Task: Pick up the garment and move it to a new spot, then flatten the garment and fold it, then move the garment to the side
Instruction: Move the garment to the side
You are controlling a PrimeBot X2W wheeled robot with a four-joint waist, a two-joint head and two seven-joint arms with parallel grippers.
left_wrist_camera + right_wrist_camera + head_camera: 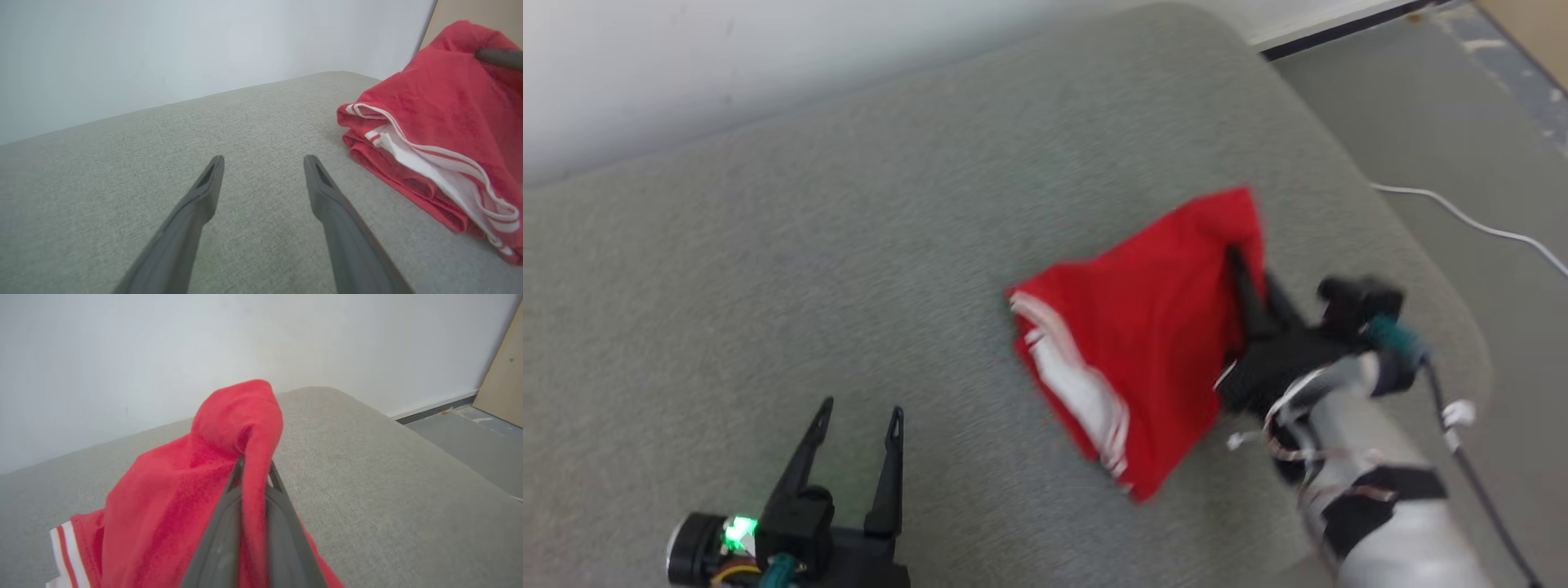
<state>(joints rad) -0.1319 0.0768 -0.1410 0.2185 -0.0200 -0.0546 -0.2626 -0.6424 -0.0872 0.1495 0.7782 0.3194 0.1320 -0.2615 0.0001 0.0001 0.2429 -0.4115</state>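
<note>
no readable text in view

no lettering, label, brand mark or number can be made out on anything pictured.

red garment (1152,343), white stripes and a white band along its edge; pale grey speckled cushion (849,269); white wall (686,65); grey floor (1437,122); white cable (1462,214); black left pincer (861,407), green light (737,531).
</note>
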